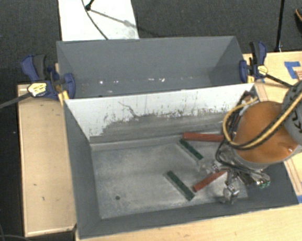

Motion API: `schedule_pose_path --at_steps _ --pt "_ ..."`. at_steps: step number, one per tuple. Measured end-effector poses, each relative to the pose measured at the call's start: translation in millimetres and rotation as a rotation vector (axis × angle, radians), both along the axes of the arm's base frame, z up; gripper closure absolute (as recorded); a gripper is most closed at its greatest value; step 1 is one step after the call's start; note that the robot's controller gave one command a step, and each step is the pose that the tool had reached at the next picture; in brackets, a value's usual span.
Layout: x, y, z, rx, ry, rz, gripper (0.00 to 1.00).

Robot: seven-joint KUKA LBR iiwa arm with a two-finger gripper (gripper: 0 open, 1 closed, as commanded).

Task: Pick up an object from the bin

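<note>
Four slim sticks lie on the floor of the grey bin (81, 165), all in its right half; the left half of the floor is bare metal.

In the camera view, the gripper (229, 191) hangs low near the bin's front right corner, under the arm's rounded orange cover (260, 139). Whether it is open or closed cannot be told, as the cover and wrist parts crowd it.

Nearest to it is the lower red-brown stick (208, 181), flat and narrow, lying at a slant with its right end higher and running up to the gripper; whether they touch is unclear. Just beside its left end lies the lower green stick (179, 185), dark and flat, slanting the opposite way. The two nearly meet at their near ends.

Further back, the upper green stick (191, 150) lies diagonally. The upper red-brown stick (202, 137) rests almost level by the back wall, its right end hidden behind the orange cover.
</note>
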State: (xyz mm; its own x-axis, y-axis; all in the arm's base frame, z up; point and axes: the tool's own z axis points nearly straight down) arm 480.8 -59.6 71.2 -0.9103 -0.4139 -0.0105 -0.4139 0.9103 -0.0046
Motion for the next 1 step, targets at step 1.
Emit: schedule_pose_path --at_steps 1 --pt "3.2 0.7 1.7 0.001 -0.002 0.001 0.0"
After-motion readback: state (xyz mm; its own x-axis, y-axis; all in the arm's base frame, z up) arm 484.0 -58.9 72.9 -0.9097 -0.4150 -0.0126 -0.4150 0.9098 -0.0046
